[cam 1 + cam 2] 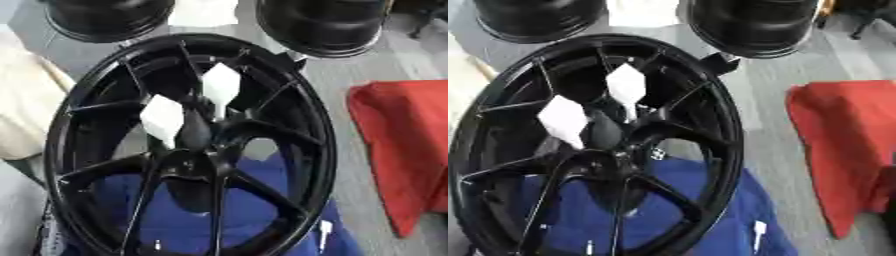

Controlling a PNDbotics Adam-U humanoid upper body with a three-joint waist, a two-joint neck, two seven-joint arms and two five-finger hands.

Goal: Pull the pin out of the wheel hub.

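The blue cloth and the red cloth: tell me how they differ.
The blue cloth lies under the black wheel, seen through its spokes; the red cloth lies apart, right of the wheel, with nothing on it. Blue carries small white marks; red looks plain. Neither lies flat on the grey surface.

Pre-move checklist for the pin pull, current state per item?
1. Wheel hub in view and centred: ok.
2. Pin located: cannot tell. A dark shape shows near the centre, between two white pieces.
3. A hand in view to do the pull: not ok, neither shows.
4. Hub backed by the blue cloth: ok.
5. Right side free: ok, the red cloth lies apart from the rim.
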